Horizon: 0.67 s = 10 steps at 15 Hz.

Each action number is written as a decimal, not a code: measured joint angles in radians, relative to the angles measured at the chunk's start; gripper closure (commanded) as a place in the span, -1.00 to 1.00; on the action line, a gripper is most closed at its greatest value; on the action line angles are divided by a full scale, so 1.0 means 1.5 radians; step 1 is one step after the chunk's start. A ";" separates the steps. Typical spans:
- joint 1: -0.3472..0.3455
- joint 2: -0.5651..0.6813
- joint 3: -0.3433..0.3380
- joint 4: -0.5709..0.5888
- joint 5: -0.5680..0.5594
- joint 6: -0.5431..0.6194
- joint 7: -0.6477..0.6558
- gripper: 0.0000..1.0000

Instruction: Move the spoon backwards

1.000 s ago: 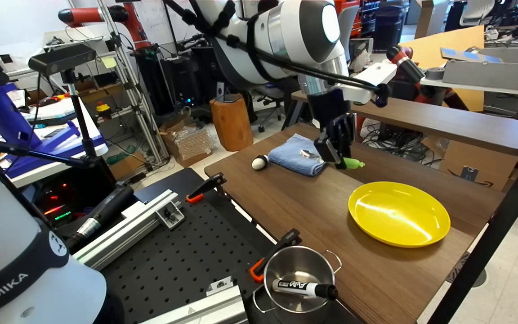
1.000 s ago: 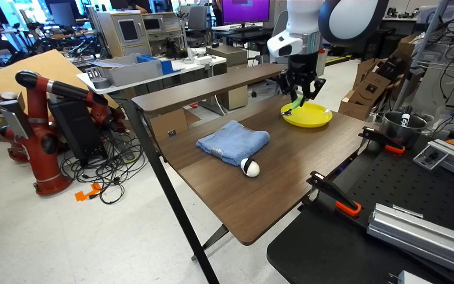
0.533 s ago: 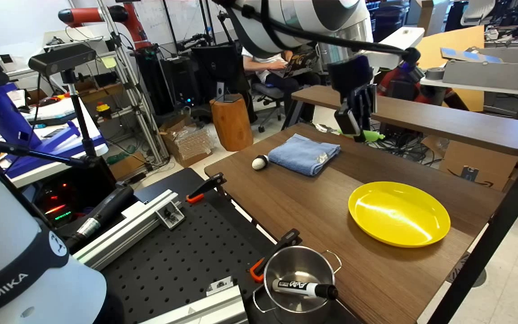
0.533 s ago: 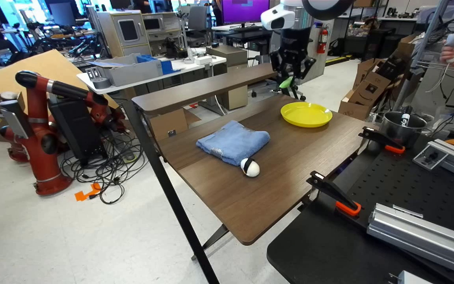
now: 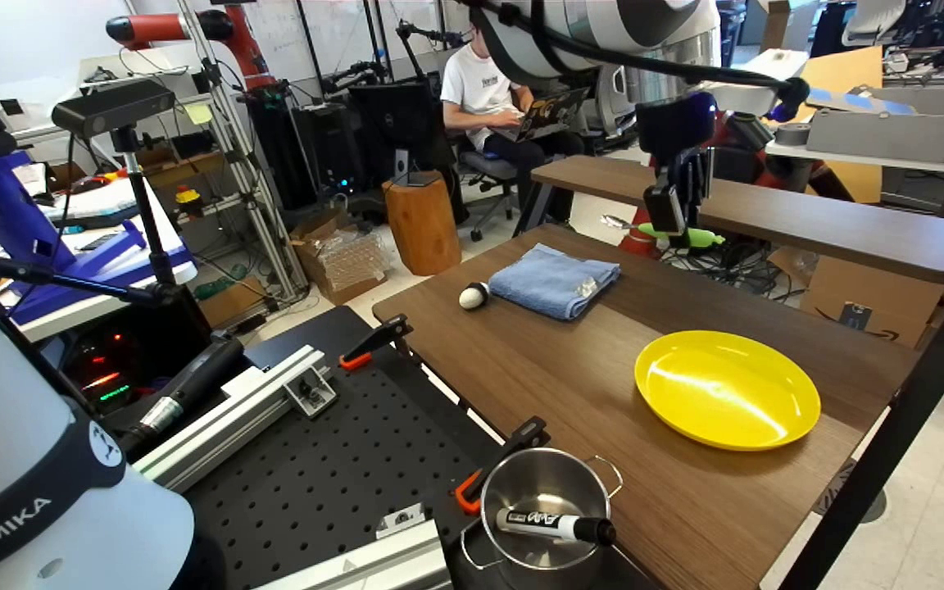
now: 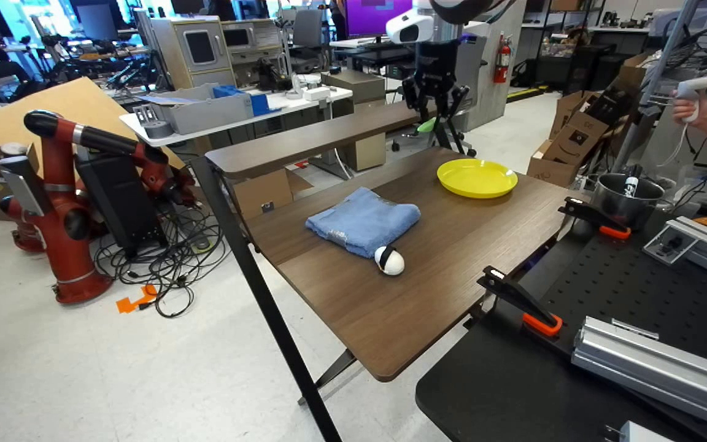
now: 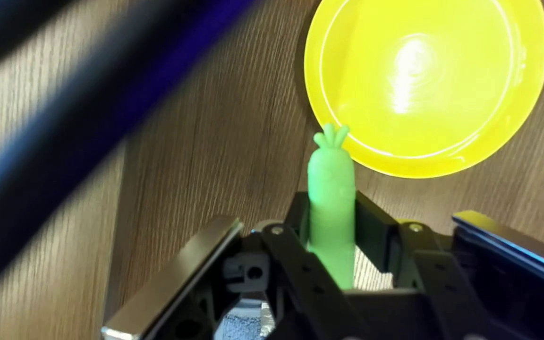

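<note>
We are seeing only one arm (image 5: pixel 595 29), and its tool (image 7: pixel 332 210) is pinching the spoon (image 7: pixel 331 182) by the green handle, with the fingers (image 7: pixel 375 231) pressing from both sides. So the spoon is not lying to any side of the tool; it is sitting inside it, and the coming move is depending on the long axis. This axis is running through the gap, square to the closing direction: in the wrist view the leafy end is pointing up toward the yellow plate (image 7: pixel 423 71), while the metal bowl (image 5: pixel 615 221) is showing on the opposite side in an exterior view (from the wrist, the tool is hiding it).

Comparing with one second ago, we are finding the tool and the spoon higher in both exterior views and nearer to the raised shelf (image 5: pixel 800 211); part of this is real rising. The spoon is no longer appearing before the blue towel (image 5: pixel 554 281) or before the plate, but beyond the edge of the bench (image 5: pixel 537 369). The towel, the plate and the white ball (image 6: pixel 392 263) are keeping their places. We are judging that the backward carry is well advancing, and that the lowering is still remaining.
</note>
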 measured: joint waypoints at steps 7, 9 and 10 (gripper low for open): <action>0.001 0.102 0.017 0.117 0.002 -0.063 -0.025 0.87; 0.003 0.123 0.020 0.140 0.002 -0.078 -0.029 0.87; 0.004 0.133 0.022 0.151 0.002 -0.084 -0.031 0.87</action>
